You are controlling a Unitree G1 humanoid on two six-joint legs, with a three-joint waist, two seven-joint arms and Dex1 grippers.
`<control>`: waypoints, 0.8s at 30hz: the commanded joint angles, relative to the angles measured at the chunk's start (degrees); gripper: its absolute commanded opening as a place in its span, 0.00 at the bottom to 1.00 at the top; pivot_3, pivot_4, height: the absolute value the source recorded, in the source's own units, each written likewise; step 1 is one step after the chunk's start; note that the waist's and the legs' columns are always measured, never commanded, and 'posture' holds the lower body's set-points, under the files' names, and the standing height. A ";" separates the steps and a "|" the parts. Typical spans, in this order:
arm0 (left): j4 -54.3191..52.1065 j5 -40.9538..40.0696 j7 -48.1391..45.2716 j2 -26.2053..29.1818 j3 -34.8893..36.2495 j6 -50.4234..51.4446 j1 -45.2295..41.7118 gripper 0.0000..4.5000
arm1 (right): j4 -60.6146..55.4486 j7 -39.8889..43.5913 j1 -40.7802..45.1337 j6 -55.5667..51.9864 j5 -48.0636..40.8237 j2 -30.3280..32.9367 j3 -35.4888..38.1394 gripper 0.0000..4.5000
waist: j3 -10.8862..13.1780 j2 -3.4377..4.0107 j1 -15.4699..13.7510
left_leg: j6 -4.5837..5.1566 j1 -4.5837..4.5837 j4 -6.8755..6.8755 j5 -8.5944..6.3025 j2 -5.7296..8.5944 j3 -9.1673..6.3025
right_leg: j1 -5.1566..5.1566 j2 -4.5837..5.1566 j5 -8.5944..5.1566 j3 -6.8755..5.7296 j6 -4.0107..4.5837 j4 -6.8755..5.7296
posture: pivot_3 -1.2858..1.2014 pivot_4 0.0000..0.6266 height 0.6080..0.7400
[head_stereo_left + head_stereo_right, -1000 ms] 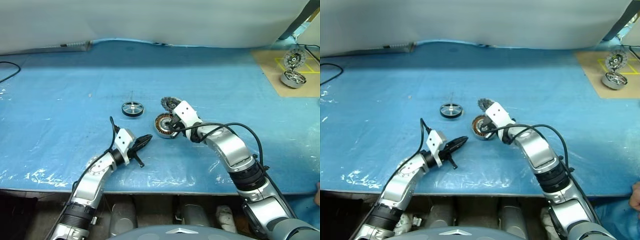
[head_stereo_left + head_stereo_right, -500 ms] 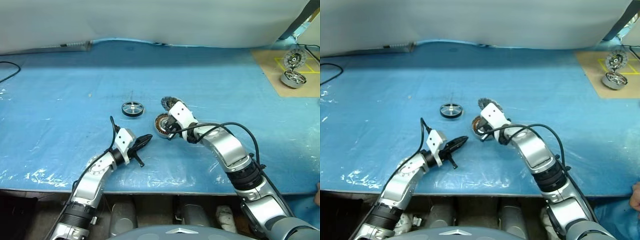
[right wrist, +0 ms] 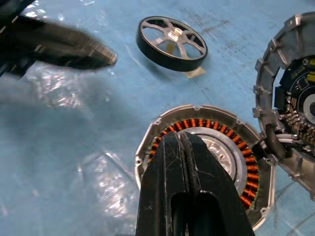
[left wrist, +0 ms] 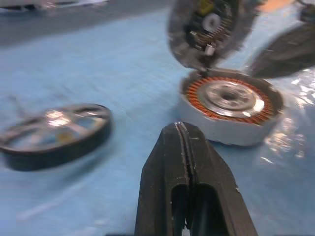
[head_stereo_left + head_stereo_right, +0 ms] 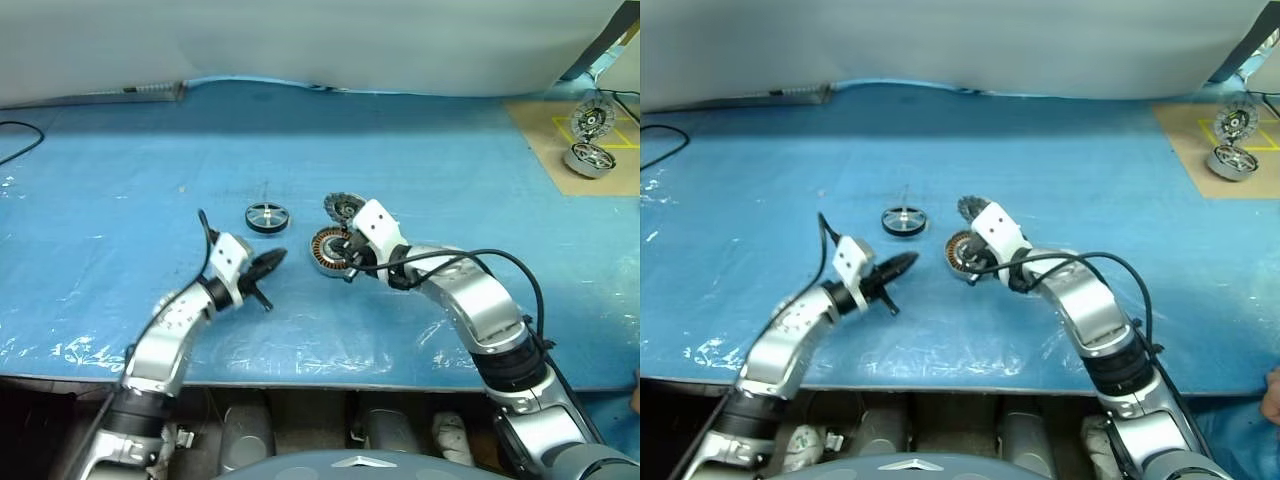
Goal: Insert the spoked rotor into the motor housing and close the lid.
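Note:
The spoked rotor (image 5: pixel 265 217) lies flat on the blue table, black rim and silver spokes up. Just to its right stands the motor housing (image 5: pixel 326 250), with copper windings (image 3: pixel 231 142) showing. Its lid (image 5: pixel 342 208) is hinged open and stands upright at the far rim, ribbed inside facing me. My left gripper (image 5: pixel 272 259) is shut and empty. It points at the gap between rotor (image 4: pixel 54 135) and housing (image 4: pixel 229 105). My right gripper (image 3: pixel 181 137) is shut and empty, hovering over the housing.
At the far right, a brown board (image 5: pixel 545 120) carries another opened motor (image 5: pixel 586 155). A black cable (image 5: pixel 18 140) lies at the far left. The table's front edge runs close below both arms. A person's hand (image 5: pixel 1271 392) shows at the lower right.
My left gripper has lifted and swung left and away from me, closer to the rotor. My right gripper has drawn back slightly over the housing. Rotor, housing and lid have not moved.

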State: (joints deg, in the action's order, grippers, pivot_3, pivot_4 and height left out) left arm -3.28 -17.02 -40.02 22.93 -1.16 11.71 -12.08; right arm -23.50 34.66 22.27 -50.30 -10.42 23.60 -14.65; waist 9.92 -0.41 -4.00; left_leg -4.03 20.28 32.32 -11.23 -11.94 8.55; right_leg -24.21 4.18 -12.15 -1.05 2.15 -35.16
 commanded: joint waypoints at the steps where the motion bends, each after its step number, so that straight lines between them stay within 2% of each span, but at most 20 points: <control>1: -0.28 -3.55 -1.26 3.70 3.63 7.18 -5.73 0.00 | -3.49 0.93 -3.41 4.55 -1.50 1.11 1.96 0.00 | 0.00 0.00 -0.01 | 0.00 0.00 0.00 0.00 0.01 0.00 | 0.00 0.00 0.00 0.00 0.00 0.00 | 0.52 0.24 1.00; 4: 6.09 -2.81 -3.65 7.70 3.67 11.09 -11.94 0.00 | -3.27 0.83 -6.26 8.05 -1.60 1.55 3.02 0.00 | 0.00 0.00 0.01 | 0.00 -0.01 0.01 0.00 0.01 0.00 | 0.00 0.00 0.00 0.00 0.00 -0.03 | 0.52 0.24 1.00; 8: 16.97 -1.14 -7.18 9.58 2.52 10.73 -20.06 0.00 | -1.76 -0.43 -8.50 12.21 -1.69 0.37 4.84 0.00 | 0.00 0.00 0.11 | 0.00 -0.03 0.02 0.00 0.04 0.00 | 0.00 0.00 0.00 0.02 0.00 -0.04 | 0.52 0.24 1.00; 12: 27.44 1.75 -9.82 9.53 0.73 7.70 -26.69 0.18 | -0.74 -1.55 -9.83 14.05 -1.21 0.13 5.65 0.00 | 0.00 0.00 -0.08 | -0.01 0.03 0.00 0.01 0.04 -0.02 | 0.00 0.00 0.01 0.00 0.00 0.00 | 0.52 0.24 1.00; 18: 37.65 4.45 -14.57 8.60 -0.92 2.96 -32.12 0.66 | -1.87 -2.64 -12.01 14.64 -2.08 0.04 7.10 0.00 | 0.00 0.00 -0.17 | -0.01 0.14 -0.04 0.01 0.05 -0.09 | -0.01 0.00 0.01 -0.06 0.00 0.12 | 0.52 0.24 1.00; 24: 48.57 8.15 -17.50 7.46 -2.15 -3.60 -37.54 0.66 | -2.40 -2.50 -14.16 15.33 -2.57 0.11 7.73 0.00 | 0.00 -0.01 -0.38 | -0.01 0.28 -0.04 0.01 0.04 -0.15 | -0.01 0.01 0.03 -0.14 -0.01 0.22 | 0.52 0.24 1.00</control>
State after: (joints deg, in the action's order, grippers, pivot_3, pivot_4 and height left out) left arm 43.75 -9.71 -56.62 30.54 -3.28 10.51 -47.39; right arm -23.41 32.24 8.07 -36.48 -11.74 23.91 -7.90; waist 9.92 -0.41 -4.38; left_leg -4.04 20.56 32.29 -11.22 -11.90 8.39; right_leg -24.22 4.18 -12.12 -1.21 2.14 -34.93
